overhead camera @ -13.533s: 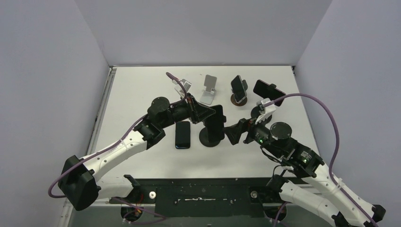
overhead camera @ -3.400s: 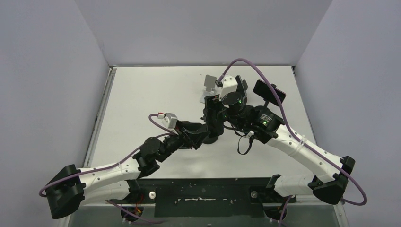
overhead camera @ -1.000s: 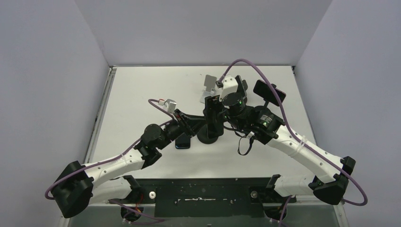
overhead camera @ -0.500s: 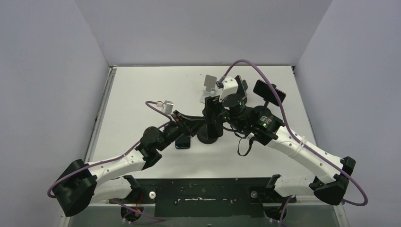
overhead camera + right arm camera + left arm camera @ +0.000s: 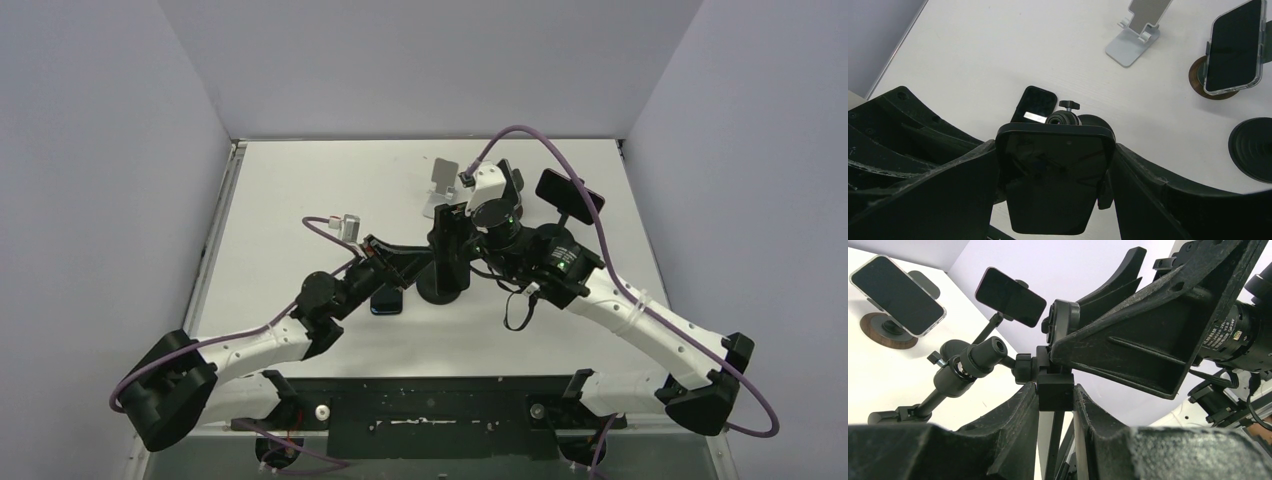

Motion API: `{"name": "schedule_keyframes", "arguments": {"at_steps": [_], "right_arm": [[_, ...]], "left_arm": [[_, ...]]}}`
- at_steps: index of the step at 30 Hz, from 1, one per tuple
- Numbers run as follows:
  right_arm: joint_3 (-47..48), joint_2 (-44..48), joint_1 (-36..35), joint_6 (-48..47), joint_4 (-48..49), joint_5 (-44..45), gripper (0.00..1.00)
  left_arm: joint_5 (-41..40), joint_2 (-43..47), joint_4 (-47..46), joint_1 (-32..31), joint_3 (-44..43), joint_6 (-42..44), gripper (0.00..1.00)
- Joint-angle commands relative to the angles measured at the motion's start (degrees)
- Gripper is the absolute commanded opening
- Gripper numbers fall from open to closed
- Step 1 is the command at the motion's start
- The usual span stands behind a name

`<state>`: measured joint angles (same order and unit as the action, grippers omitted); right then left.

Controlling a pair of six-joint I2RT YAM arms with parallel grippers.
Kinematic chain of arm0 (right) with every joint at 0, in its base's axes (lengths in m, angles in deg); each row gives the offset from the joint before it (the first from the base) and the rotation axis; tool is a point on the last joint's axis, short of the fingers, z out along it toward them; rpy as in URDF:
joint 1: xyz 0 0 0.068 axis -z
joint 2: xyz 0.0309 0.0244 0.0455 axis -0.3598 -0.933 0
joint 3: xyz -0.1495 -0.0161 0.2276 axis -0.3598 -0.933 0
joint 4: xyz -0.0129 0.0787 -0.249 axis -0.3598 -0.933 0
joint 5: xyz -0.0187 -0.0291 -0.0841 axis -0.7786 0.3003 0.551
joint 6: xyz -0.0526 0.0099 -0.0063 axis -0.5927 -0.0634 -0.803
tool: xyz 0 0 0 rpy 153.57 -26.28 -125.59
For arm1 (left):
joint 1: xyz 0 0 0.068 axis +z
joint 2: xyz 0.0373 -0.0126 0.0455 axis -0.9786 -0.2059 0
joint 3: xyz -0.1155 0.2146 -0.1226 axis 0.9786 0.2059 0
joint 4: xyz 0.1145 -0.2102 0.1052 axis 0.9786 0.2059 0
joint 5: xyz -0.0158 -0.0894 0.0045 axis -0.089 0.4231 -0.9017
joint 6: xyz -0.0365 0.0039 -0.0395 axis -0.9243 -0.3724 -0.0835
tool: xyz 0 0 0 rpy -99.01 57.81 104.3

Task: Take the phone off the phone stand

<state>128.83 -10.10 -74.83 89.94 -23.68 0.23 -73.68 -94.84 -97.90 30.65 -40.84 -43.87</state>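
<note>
1. The right gripper (image 5: 1054, 150) has its two fingers pressed flat against the long side edges of the phone (image 5: 1053, 185). Its jaws are spread as wide as the phone is.
2. The phone's dark glass faces the right wrist camera, and its long axis runs along the fingers. In the top view it stands on end near the middle of the table (image 5: 300, 200), leaning slightly.
3. The left gripper (image 5: 1054, 395) is nearly closed on the phone stand (image 5: 1054, 385). It pinches the small black block at the side of the cradle.
4. The stand's round black foot rests on the white table, between the two forearms.
5. In the left wrist view the phone is hidden behind the right gripper's broad black finger, and only the cradle shows, edge-on. In the right wrist view the phone covers the cradle, with only the ball head and its knob showing past the phone's far short edge. I cannot tell whether the cradle still clamps the phone.
6. A second phone (image 5: 1035, 105) lies flat on the table just beside the stand's foot.
7. Farther out are a silver folding stand (image 5: 1140, 25) and a phone on a round wooden stand (image 5: 1235, 45), partly hidden from above by the right wrist.
8. There is also a phone on a jointed arm (image 5: 1010, 296) and a black disc (image 5: 1253, 147) cut off by the picture's edge.
</note>
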Motion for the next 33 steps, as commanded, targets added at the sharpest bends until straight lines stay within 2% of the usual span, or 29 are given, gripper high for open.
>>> {"name": "schedule_keyframes", "arguments": {"at_steps": [1, 17, 33], "right_arm": [[-1.3, 2.0, 0.1, 1.7, 0.8, 0.1, 0.00], [-5.5, 4.8, 1.2, 4.2, 3.7, -1.9, 0.00], [-7.7, 7.3, 2.1, 6.1, 6.7, -5.4, 0.00]], "left_arm": [[0.6, -0.8, -6.6, 0.8, 0.4, -3.4, 0.00], [0.9, -5.1, -17.1, 2.4, 2.5, -10.2, 0.00], [0.9, -5.1, -18.1, 3.3, 3.3, -10.9, 0.00]]}}
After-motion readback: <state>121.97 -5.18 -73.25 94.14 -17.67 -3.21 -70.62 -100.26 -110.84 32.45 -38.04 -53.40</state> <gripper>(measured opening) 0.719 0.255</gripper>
